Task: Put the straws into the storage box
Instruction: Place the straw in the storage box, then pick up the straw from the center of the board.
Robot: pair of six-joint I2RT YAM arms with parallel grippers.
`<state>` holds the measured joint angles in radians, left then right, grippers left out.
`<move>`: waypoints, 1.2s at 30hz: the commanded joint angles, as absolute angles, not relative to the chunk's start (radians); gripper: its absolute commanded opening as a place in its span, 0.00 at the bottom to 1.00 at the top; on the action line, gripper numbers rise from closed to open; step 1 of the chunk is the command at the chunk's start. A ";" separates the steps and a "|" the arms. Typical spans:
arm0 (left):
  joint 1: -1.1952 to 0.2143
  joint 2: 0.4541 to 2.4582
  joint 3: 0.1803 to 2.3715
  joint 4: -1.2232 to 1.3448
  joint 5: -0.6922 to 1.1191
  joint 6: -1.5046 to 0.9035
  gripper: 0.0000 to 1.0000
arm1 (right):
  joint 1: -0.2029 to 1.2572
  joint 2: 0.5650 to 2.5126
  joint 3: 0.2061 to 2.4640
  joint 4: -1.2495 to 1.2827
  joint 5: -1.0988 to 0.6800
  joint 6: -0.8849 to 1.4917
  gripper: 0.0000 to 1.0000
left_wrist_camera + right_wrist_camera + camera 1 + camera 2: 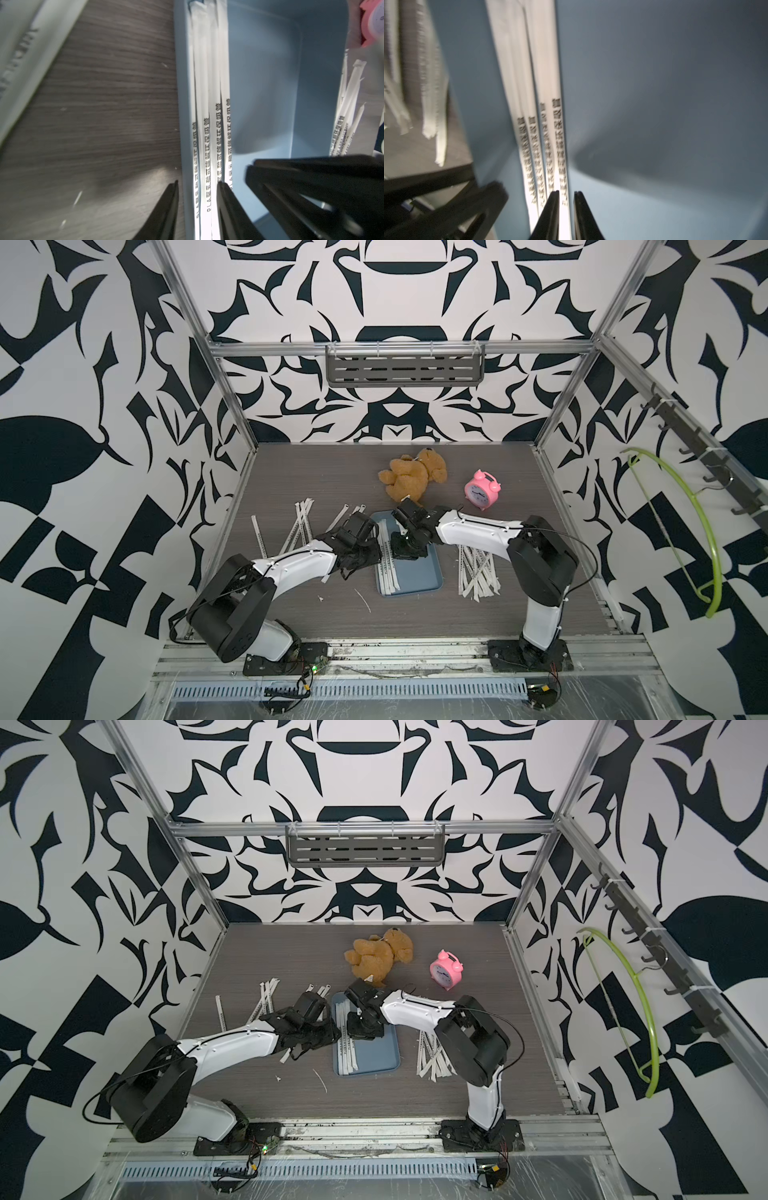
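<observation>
Both arms are bunched up over the storage box [419, 578] right now. A few straws [388, 572] lie flat inside it, packed against the long wall on the left arm's side, with their long axis running along the box's long side.

The left tool [198, 184] has its jaws clearly apart and straddles that wall. One finger is outside the box over the worktop [104, 104] and the other is inside over the packed straws, gripping nothing as far as I can see.

The right tool [566, 193] hangs low inside the box with only a narrow gap between its jaws. The innermost straw [557, 124] runs lengthwise into that gap, but a sliver of blue shows beside it, so I'd say it isn't pinched.

What matters next, imo: the loose straws sit in two heaps near the box, a fanned heap [297, 526] on the left arm's side and a tighter heap [478, 572] on the right arm's side. The right heap lies roughly parallel to the box's long side, but the left one mostly slants away from it. Each arm is nearer its own heap, so little turning should be needed on the right.
</observation>
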<state>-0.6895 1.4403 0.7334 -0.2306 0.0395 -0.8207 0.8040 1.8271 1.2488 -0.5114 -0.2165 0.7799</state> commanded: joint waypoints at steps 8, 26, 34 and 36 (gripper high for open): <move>-0.691 1.281 0.882 -0.500 -0.197 -0.647 0.59 | 0.491 1.420 1.077 -0.850 -0.078 0.560 0.20; -0.716 1.356 0.822 -0.341 -0.090 -0.731 0.61 | 0.533 1.553 0.996 -0.805 0.073 0.621 0.25; -0.716 1.359 0.803 -0.326 -0.084 -0.736 0.61 | 0.533 1.617 0.985 -0.752 0.074 0.614 0.25; -0.716 1.364 0.805 -0.322 -0.078 -0.736 0.61 | 0.533 1.633 0.982 -0.741 0.072 0.614 0.24</move>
